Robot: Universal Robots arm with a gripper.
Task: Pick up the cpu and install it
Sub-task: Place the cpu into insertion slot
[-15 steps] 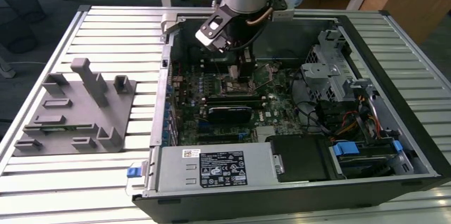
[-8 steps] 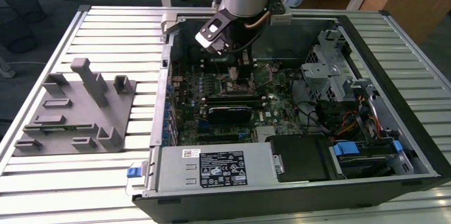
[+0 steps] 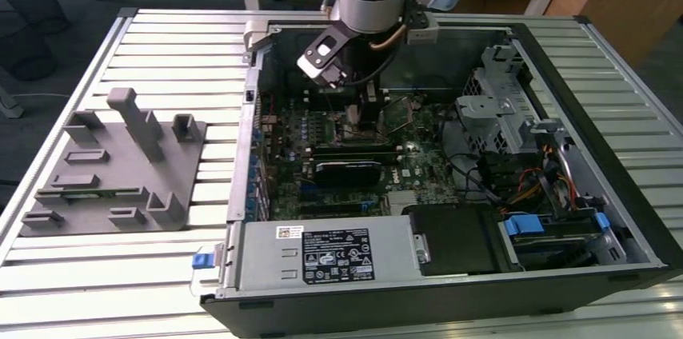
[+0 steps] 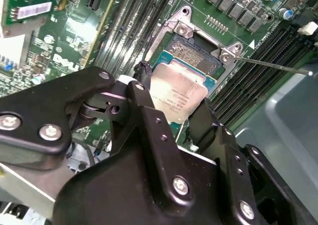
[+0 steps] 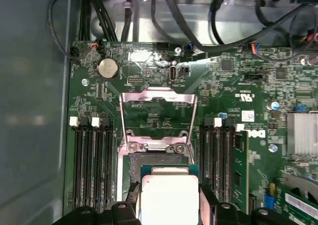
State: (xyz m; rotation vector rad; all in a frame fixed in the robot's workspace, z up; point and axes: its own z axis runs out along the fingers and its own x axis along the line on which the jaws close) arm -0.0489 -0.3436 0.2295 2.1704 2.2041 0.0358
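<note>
Gripper (image 4: 174, 103) clamped on the cpu (image 4: 180, 92), hovering partly over the open socket (image 4: 191, 53). Any skew, I'd say, and 1 corner catches the metal frame (image 4: 180, 27) or crushes the socket.

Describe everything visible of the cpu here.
The cpu is a thin square chip with a silvery metal top, faint print and a green edge. It lies top up between the gripper's black fingers, which press two opposite sides, over the open socket. Whether it touches the socket is unclear.
</note>
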